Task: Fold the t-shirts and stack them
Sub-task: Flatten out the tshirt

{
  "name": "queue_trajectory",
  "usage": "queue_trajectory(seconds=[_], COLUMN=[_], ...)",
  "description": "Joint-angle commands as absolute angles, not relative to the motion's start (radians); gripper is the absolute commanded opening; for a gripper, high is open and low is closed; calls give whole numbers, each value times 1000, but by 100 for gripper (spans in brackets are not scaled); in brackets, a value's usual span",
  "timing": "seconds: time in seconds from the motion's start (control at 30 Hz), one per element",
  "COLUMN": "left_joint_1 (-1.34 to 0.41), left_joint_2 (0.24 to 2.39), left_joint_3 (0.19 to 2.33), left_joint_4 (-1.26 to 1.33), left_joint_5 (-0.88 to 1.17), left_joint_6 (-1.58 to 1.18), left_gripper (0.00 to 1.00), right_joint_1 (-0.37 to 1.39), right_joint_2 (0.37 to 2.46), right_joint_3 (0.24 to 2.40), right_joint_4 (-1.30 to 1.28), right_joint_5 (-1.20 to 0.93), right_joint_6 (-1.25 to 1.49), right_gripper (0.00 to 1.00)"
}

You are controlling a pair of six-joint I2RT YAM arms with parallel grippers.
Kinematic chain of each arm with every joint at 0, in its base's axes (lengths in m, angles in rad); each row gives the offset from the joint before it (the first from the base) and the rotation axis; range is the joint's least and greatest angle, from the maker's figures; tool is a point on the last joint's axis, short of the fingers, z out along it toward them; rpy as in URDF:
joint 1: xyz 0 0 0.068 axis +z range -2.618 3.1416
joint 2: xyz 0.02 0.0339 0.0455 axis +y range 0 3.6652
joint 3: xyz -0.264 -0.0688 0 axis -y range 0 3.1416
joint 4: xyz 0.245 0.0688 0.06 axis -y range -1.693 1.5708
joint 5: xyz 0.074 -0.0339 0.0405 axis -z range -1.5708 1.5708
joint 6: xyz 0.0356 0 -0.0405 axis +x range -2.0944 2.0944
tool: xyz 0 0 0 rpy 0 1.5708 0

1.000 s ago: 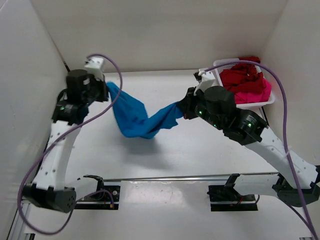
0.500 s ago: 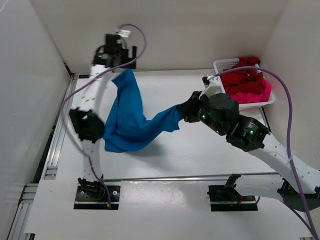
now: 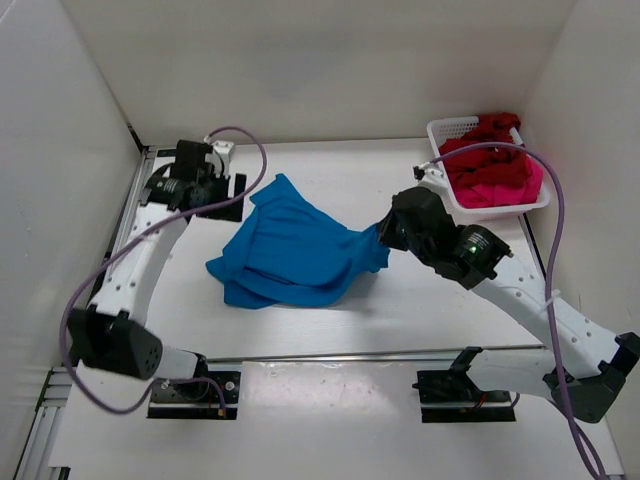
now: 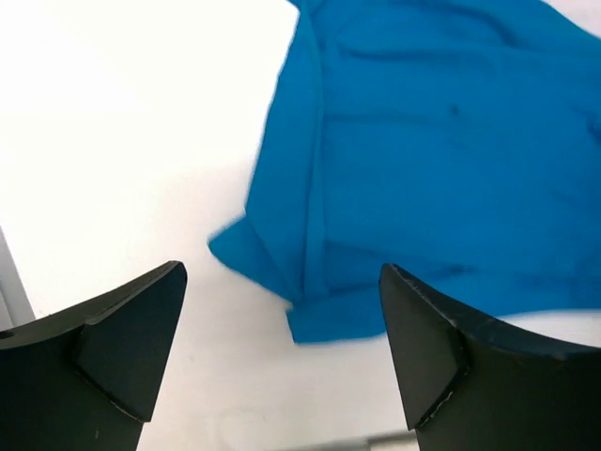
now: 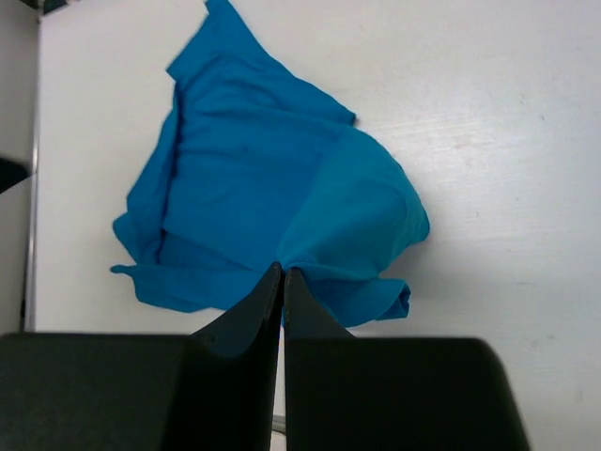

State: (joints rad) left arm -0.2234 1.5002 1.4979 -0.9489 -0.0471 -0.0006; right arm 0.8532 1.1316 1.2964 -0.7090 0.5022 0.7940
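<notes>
The blue t-shirt (image 3: 295,250) lies rumpled on the white table, left of centre. My right gripper (image 3: 385,235) is shut on its right edge; in the right wrist view the closed tips (image 5: 283,272) pinch a fold of the blue t-shirt (image 5: 254,197). My left gripper (image 3: 222,196) hovers open just left of the shirt's far corner, holding nothing. In the left wrist view, table and the blue t-shirt (image 4: 432,160) show between its fingers (image 4: 131,348). The dark red t-shirt (image 3: 482,150) and the pink t-shirt (image 3: 503,186) sit bunched in the basket.
The white mesh basket (image 3: 441,129) stands at the back right corner against the right wall. White walls close in the table at left, back and right. A metal rail (image 3: 350,355) runs along the near edge.
My left gripper has opened and let go of the blue t-shirt, then moved lower. The shirt has fallen into a heap. The right gripper keeps its hold.
</notes>
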Motion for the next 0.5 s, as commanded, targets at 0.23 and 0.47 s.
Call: queue_trajectory(seconds=[0.23,0.47], left_joint_1=[-224,-235], left_joint_2=[1419,1500], left_joint_3=[1115,1083], left_joint_4=[-901,-900], left_joint_5=[123,84], left_joint_6=[0,0], left_gripper=[93,82], right_joint_1=[850,850], right_joint_2=[1098,1059], right_joint_3=[1218,1164], right_joint_4=[-704,-704], right_joint_5=[512,531], right_joint_6=[827,847], right_gripper=[0,0])
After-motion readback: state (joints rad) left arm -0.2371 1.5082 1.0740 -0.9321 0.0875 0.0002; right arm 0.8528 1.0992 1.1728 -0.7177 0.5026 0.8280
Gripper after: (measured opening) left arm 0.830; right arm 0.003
